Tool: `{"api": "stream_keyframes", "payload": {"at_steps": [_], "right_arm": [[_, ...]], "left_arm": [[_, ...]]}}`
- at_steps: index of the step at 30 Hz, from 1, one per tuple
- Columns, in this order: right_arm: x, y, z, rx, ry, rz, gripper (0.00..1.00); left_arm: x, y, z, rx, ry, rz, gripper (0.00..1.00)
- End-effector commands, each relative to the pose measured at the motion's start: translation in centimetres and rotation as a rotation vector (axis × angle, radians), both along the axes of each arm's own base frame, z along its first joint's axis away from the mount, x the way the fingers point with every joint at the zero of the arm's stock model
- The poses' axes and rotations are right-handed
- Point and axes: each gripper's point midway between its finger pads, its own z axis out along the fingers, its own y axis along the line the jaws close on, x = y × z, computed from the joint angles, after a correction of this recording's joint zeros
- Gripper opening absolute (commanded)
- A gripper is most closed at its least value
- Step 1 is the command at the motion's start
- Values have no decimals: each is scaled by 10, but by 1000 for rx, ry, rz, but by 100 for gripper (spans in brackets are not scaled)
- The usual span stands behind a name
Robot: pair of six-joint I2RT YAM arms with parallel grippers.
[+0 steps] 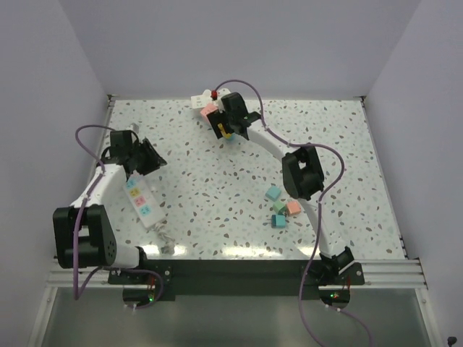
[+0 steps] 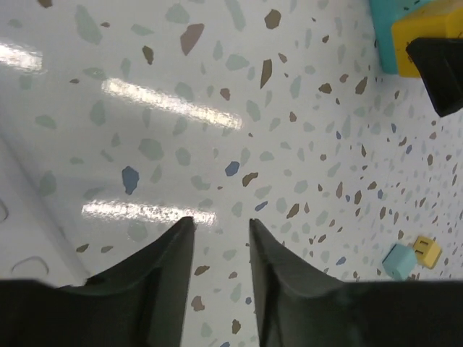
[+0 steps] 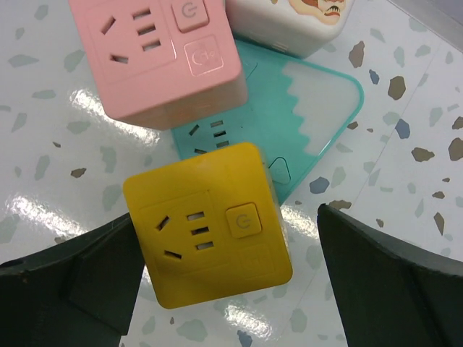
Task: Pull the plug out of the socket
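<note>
A yellow cube plug sits on a teal socket strip, beside a pink cube plug and a white one. My right gripper is open and straddles the yellow plug. Its left finger is against the plug's side and its right finger stands apart. In the top view this is at the far middle of the table, with the right gripper next to the pink plug. My left gripper is narrowly open and empty over bare table, at the left in the top view.
A white power strip with coloured sockets lies by the left arm, and its edge shows in the left wrist view. Loose teal and salmon cubes lie right of centre. Walls close the left, back and right sides.
</note>
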Motion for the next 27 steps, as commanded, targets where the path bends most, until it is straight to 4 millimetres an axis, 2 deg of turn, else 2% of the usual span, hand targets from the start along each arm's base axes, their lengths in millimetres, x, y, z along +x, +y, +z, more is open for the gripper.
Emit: {"api": "stream_keyframes", "payload": {"at_steps": [1,2,3,4,5,7,12,16,18,20,22,27], "right_arm": [[21,12,39,42,-134,-3,99],[19,14,35,45,-123,8,99],[19,15,33,50,-116,8,99],[17,15,31,50,-106,12,98],[15,16,27,53,-90,25,98],[12,15,22,53,-74,21,98],[5,11,22,58,-46,3,95],[-3,8,26,60,-34,2,94],[-7,6,28,59,-26,3,93],[-10,4,27,55,-16,5,92],[-12,4,27,51,-6,9,89],[-14,2,36,61,-14,4,85]], "left_arm": [[30,-31,10,-84,-74,-68,36],[32,-38,-3,-70,-27,-71,25],[25,-38,-15,-67,34,-54,2],[23,-35,-23,-58,69,-30,0],[15,-42,-36,-36,117,-36,0],[-4,-40,-55,-32,189,-5,0],[-42,-18,-80,63,320,84,0],[-63,7,-80,145,364,151,0],[-74,9,-79,159,387,148,0],[-83,27,-79,205,406,195,0],[-102,39,-81,262,466,211,0],[-122,54,-82,315,498,242,0]]}}
